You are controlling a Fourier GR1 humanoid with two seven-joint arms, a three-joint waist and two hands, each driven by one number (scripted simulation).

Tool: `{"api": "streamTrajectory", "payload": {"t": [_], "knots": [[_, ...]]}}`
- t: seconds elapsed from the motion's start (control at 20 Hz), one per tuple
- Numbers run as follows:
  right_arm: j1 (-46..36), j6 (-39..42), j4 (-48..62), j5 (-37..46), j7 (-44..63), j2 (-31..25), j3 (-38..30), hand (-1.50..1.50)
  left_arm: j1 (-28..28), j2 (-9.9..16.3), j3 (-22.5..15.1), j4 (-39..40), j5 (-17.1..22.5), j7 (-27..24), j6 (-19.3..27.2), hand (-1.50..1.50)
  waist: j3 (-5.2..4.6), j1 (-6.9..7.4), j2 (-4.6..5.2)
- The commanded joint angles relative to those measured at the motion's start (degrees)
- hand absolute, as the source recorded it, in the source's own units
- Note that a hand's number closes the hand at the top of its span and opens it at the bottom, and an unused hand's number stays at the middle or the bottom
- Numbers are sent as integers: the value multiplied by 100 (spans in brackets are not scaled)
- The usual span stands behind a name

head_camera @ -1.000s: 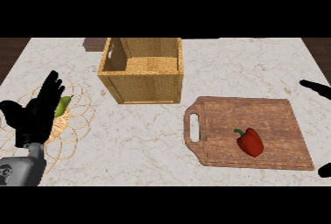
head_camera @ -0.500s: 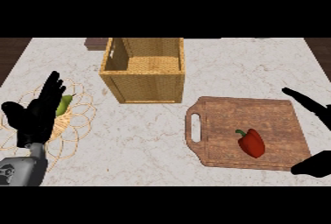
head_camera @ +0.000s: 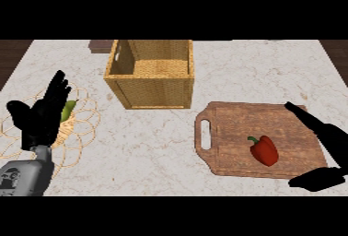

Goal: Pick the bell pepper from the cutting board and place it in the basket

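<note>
Pepper (head_camera: 264, 150) lies on the cutting board (head_camera: 231, 122), right of the basket (head_camera: 151, 73). Right hand (head_camera: 325, 147) hovers at the board's right edge, fingers straight, thumb apart (not touching the pepper). Left hand (head_camera: 39, 117) rests spread over a wire bowl (head_camera: 78, 120).

Likely a kitchen: marble counter (head_camera: 224, 73), wooden cutting board (head_camera: 238, 120), bell pepper (head_camera: 265, 150).
</note>
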Motion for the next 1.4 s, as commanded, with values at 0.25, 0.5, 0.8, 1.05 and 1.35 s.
{"api": "streamTrajectory", "payload": {"t": [0.25,0.5,0.8,1.05,1.35], "knots": [[-273,-44,576,860,-399,932,28,-150,43,-226,189,211,-132,-202,-235,0,-1,15,6],[7,313,598,885,-927,924,-526,-150,10,-90,521,151,-106,-130,-486,0,-1,6,3],[222,200,560,1421,-976,1209,-509,-150,-147,-416,273,145,-504,-4,-245,0,-1,-3,4],[113,179,609,1947,-598,1457,-344,-150,343,-323,450,-327,-362,-10,-529,0,-1,11,0],[-454,185,1202,2299,-647,1825,-263,-150,-49,-373,589,93,-407,-71,-559,0,-1,12,4]]}}
